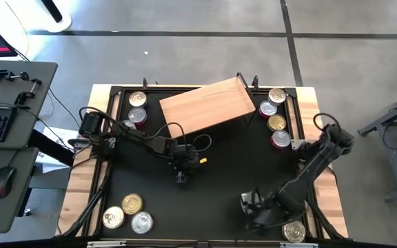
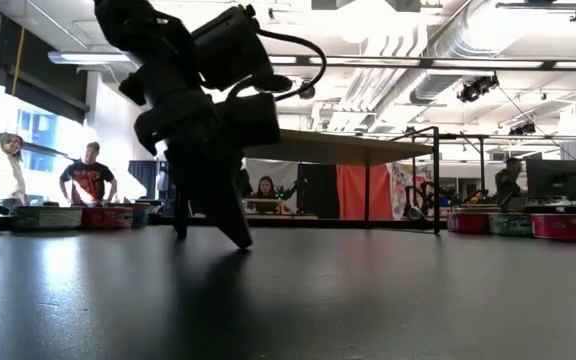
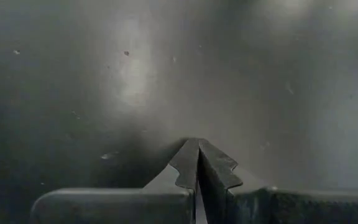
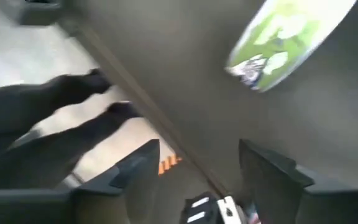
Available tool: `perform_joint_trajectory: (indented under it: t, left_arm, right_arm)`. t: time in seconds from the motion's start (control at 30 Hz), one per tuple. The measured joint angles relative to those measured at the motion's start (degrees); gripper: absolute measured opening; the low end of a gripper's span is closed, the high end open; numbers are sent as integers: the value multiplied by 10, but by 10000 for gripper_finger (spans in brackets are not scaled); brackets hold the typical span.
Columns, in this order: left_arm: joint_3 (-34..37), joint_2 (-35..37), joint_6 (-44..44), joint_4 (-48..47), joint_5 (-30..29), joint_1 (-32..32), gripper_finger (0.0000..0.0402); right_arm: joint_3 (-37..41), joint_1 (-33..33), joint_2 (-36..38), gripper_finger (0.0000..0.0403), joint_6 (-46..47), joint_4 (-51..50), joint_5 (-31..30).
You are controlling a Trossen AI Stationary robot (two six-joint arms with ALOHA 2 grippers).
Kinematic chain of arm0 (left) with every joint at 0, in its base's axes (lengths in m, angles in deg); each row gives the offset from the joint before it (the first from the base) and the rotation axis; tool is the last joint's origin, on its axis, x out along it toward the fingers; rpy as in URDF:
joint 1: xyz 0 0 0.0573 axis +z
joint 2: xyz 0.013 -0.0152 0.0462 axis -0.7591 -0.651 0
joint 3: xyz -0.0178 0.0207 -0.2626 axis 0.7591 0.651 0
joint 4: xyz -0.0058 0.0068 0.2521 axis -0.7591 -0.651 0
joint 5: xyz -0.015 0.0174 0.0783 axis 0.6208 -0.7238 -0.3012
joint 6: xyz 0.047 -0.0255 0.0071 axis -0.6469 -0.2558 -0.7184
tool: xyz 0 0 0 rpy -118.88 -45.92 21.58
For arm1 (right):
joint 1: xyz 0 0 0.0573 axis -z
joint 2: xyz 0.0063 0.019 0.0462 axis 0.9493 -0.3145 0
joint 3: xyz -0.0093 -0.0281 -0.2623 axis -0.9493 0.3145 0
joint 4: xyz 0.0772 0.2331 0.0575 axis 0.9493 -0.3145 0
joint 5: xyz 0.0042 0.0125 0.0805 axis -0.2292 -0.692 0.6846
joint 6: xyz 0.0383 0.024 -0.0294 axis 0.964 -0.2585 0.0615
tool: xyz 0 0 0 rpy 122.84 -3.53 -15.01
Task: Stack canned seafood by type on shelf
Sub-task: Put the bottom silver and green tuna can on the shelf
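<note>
On matte black table, flat wooden shelf, round shiny tins.

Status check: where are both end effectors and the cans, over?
Left end effector shut, tips on mat mid-table. Right end effector open, empty, near front edge. Shelf bare, cans unstacked. Path clear.

Bench top matte black, pale wood edge strips. Shelf plain light-brown wood. Cans: silver and gold lids; some with red sides. One can shows a green label with white marks. Both arms dark. Floor grey with dark lines.
</note>
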Motion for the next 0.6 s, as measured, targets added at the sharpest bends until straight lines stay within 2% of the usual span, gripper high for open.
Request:
perform_joint_trajectory:
  t: [0.1,0.2,0.3,0.43,0.6]
  left_arm:
    - [-4,-1,0,-5,51,-2,0]
    - [-10,-2,-11,2,98,-3,0]
    - [-15,-1,-30,9,124,-1,0]
    - [-21,5,-35,7,173,3,0]
    - [-21,47,-57,-21,204,14,0]
  right_arm:
    - [-42,21,-21,221,44,-83,-7]
    - [-64,31,-30,222,111,-136,-45]
    - [-59,38,-30,222,178,-138,-73]
    - [-35,54,-30,222,222,-127,-70]
    - [-22,74,-30,222,208,-103,-85]
